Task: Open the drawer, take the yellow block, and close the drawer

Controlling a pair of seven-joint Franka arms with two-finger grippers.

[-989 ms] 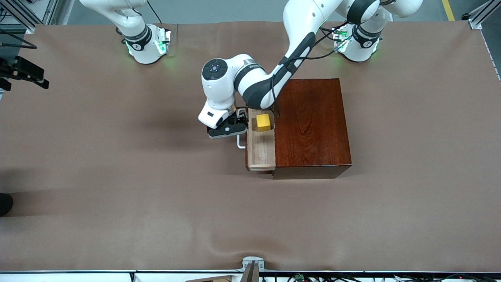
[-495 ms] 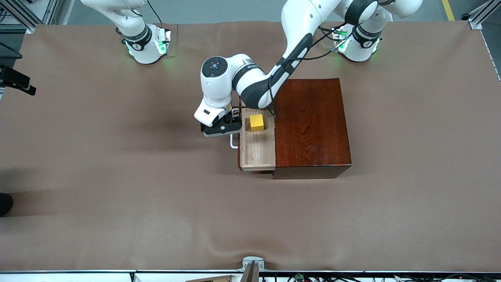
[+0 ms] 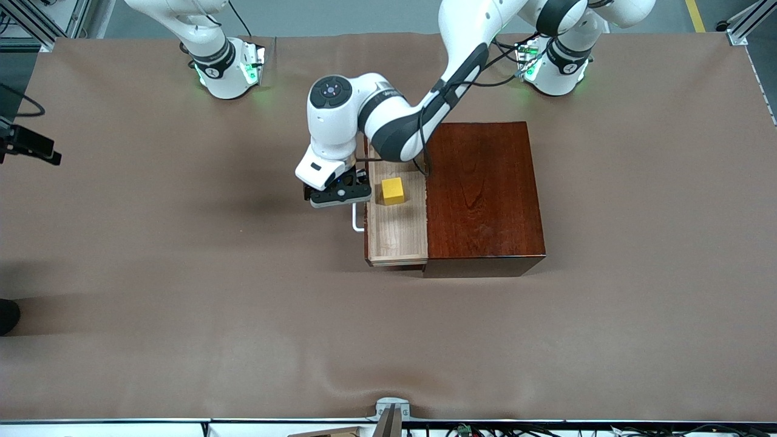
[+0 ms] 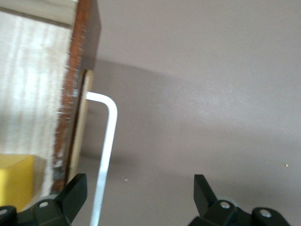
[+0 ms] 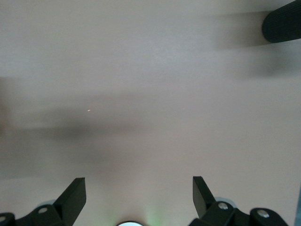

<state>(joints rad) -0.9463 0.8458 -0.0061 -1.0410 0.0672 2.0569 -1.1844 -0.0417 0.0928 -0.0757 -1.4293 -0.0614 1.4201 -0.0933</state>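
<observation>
The dark reddish-brown box (image 3: 482, 191) stands mid-table. Its pale wood drawer (image 3: 397, 237) is pulled out toward the right arm's end, with the white bar handle (image 3: 357, 220) on its front. The yellow block (image 3: 393, 190) sits in the drawer. My left gripper (image 3: 339, 195) hangs over the handle, beside the block. In the left wrist view the gripper (image 4: 138, 184) is open. The handle (image 4: 107, 141) passes between its fingers close to one fingertip (image 4: 75, 186), and the block (image 4: 14, 181) shows at the edge. My right gripper (image 5: 139, 186) is open and empty over bare table.
The brown table cover (image 3: 243, 315) spreads wide on all sides of the box. A black part (image 3: 27, 149) juts in at the table's edge at the right arm's end. A dark round thing (image 5: 282, 21) shows in a corner of the right wrist view.
The drawer has slid farther out toward the right arm's end, carrying the yellow block. My left gripper moved with the handle. The black part at the table's edge shifted nearer to the front camera.
</observation>
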